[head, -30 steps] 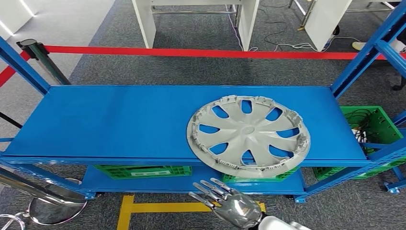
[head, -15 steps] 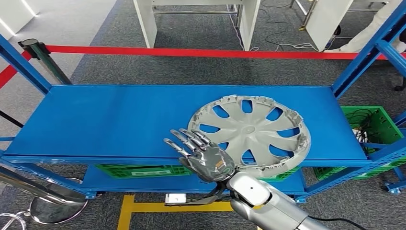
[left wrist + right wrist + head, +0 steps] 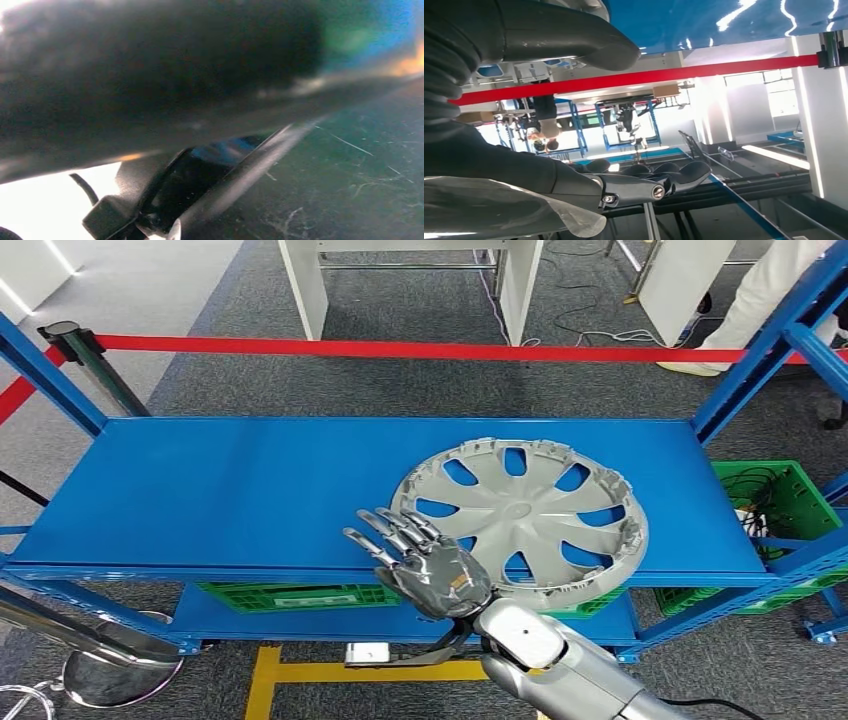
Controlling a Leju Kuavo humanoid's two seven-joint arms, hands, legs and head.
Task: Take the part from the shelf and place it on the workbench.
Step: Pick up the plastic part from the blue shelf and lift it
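One part on the shelf [image 3: 200,490]: a grey wheel cover [image 3: 520,515], lying flat toward the 3 o'clock end, its near edge overhanging the shelf lip. Right hand [image 3: 425,565] hovers at the cover's 8 o'clock rim, fingers [image 3: 385,530] extended side by side, holding nothing. Left hand's state: cannot tell, its wrist view is a blur. Risk, as I judge it: a nudge on the overhanging rim could tip the cover off the front. Versus half a second ago, the hand has barely shifted; the cover is unmoved.
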